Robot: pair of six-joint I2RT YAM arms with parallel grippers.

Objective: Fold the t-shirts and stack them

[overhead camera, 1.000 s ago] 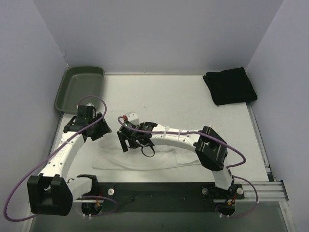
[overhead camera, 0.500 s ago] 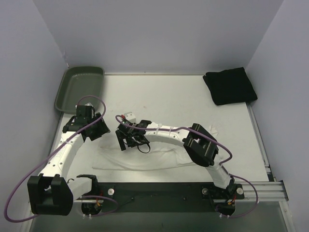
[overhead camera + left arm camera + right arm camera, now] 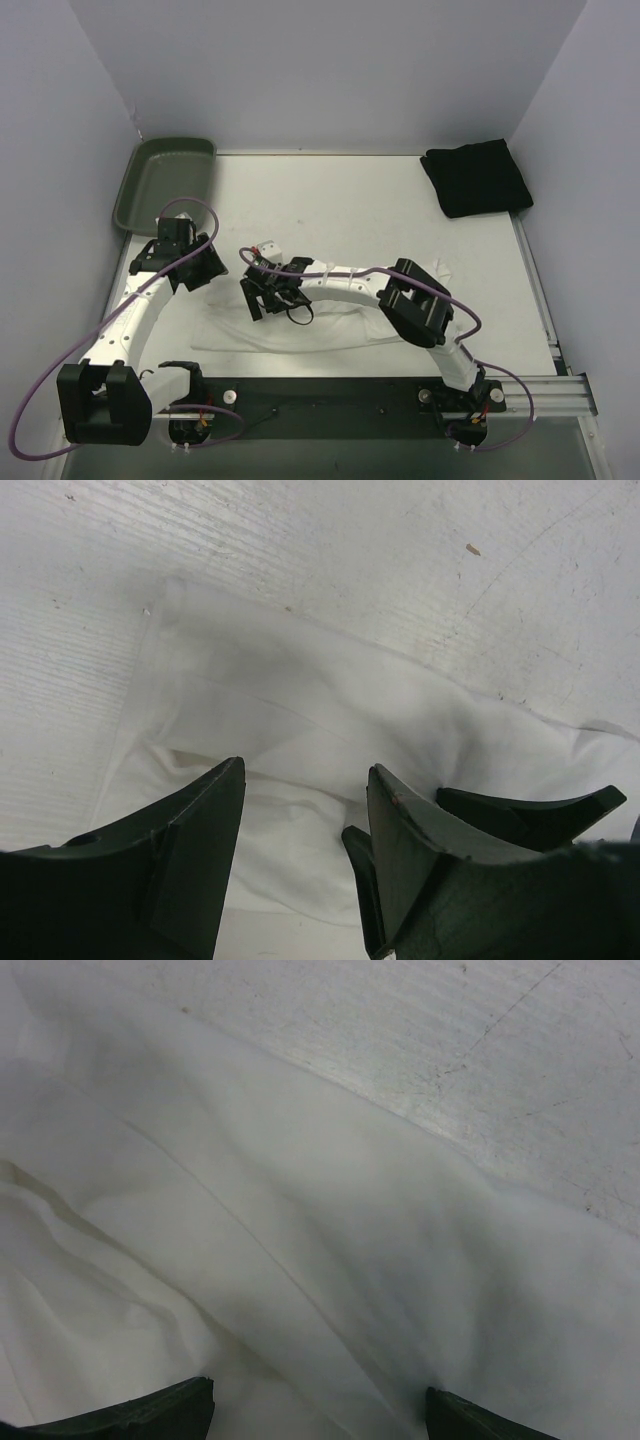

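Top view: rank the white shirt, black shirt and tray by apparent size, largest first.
1. White shirt, clearly the largest even though it is partly hidden.
2. Tray and black shirt: they look too alike to rank.

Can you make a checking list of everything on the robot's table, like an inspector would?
Surface: pale table, a few scuffs, nothing spilled.
Job's things: white t-shirt lying in a long band near the arms; black t-shirt folded at the far right corner.
Clutter: green tray at the far left corner.
Grippers: left gripper and right gripper over the white t-shirt, fingers open, holding nothing.
Cables: purple cable looping off each arm.
Surroundings: plain pale walls on three sides.
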